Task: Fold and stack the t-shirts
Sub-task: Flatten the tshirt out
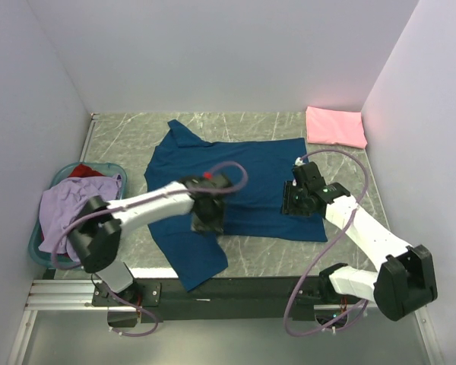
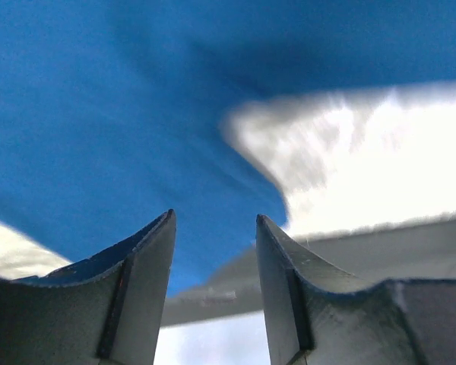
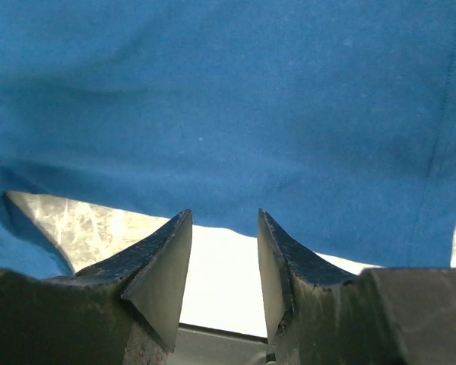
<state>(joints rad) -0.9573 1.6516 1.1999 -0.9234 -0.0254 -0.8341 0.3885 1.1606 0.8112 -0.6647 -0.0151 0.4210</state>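
A navy blue cloth t-shirt (image 1: 235, 182) lies spread across the middle of the grey marbled desk (image 1: 258, 125). A folded pink cloth t-shirt (image 1: 334, 126) sits in the far right corner, apart from it. At the left edge stands a teal plastic basket (image 1: 35, 242); in it, a lavender cloth t-shirt (image 1: 72, 205) lies in front of a red cloth t-shirt (image 1: 82, 170).

You get the navy t-shirt (image 2: 99, 114) blur-smeared in the left wrist view, running off the top and both sides. Overhead, the left gripper (image 1: 208, 219) covers its near-left part, fingertips too dark to separate. Red t-shirt (image 1: 82, 170) mostly buried under the lavender t-shirt (image 1: 72, 205). The left arm (image 1: 144, 204) hides part of the basket (image 1: 35, 243).
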